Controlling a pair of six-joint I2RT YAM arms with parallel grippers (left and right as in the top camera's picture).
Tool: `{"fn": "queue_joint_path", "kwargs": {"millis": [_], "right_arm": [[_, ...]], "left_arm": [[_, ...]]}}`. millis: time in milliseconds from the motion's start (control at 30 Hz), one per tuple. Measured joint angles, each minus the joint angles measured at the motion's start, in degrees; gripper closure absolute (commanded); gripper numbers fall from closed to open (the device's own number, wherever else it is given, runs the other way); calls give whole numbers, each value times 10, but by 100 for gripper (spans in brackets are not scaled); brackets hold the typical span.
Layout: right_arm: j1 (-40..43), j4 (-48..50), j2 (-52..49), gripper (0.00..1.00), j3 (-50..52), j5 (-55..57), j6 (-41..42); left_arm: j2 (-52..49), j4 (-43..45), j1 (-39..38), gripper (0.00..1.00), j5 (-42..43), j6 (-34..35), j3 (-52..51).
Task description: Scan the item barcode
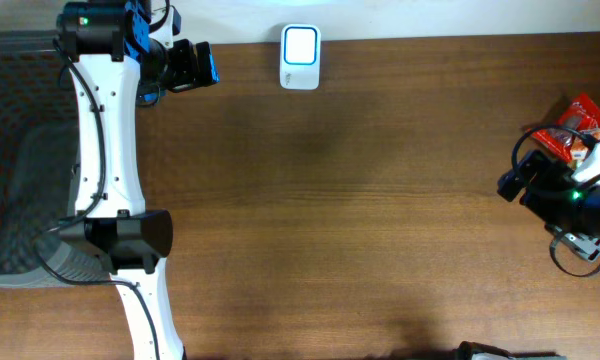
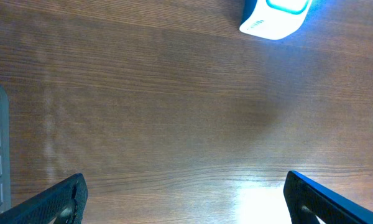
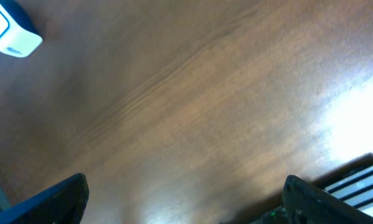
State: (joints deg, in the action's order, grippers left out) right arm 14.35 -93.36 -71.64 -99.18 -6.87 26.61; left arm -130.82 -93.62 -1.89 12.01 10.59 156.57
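The left arm (image 1: 105,150) runs up the left side of the overhead frame, its wrist bent rightward at the upper left. Its jaws stand wide apart and empty, the tips in the lower corners of its wrist view. The right arm (image 1: 570,190) sits at the right edge, mid-height, jaws likewise spread and empty.

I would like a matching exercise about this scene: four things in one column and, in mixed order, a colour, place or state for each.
Things:
1. scanner
2. packet
3. left pincer
4. table

Descriptions:
A. brown wood
B. open, holding nothing
C. red, at the table's right side
D. white, screen lit

Pairs: 1-D, 2-C, 3-B, 4-A
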Motion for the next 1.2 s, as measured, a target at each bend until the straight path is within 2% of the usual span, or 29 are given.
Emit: {"fn": "queue_joint_path", "kwargs": {"millis": [100, 167, 267, 300, 400, 500, 533, 567, 667, 767, 833, 1200], "right_arm": [[-19, 155, 44, 1, 117, 8, 19], [-80, 332, 194, 1, 298, 11, 21], [-120, 367, 432, 1, 491, 33, 22], [-121, 385, 470, 1, 518, 43, 22], [-124, 507, 647, 1, 657, 53, -47], [-131, 680, 707, 1, 791, 49, -98], [-134, 718, 708, 1, 818, 49, -106], [-142, 801, 708, 1, 861, 49, -120], [-153, 931, 709, 1, 950, 52, -137], [-153, 942, 709, 1, 983, 58, -138], [-153, 889, 709, 1, 984, 64, -139], [-153, 889, 709, 1, 984, 65, -143]], "left_arm": [[0, -1, 0, 1, 0, 0, 0], [0, 0, 0, 1, 0, 0, 0], [0, 1, 0, 1, 0, 0, 0], [0, 0, 0, 1, 0, 0, 0], [0, 0, 0, 1, 0, 0, 0], [0, -1, 0, 1, 0, 0, 0], [0, 0, 0, 1, 0, 0, 0], [0, 0, 0, 1, 0, 0, 0], [0, 0, 0, 1, 0, 0, 0], [0, 0, 0, 1, 0, 0, 0], [0, 0, 0, 1, 0, 0, 0], [0, 0, 0, 1, 0, 0, 0]]}}
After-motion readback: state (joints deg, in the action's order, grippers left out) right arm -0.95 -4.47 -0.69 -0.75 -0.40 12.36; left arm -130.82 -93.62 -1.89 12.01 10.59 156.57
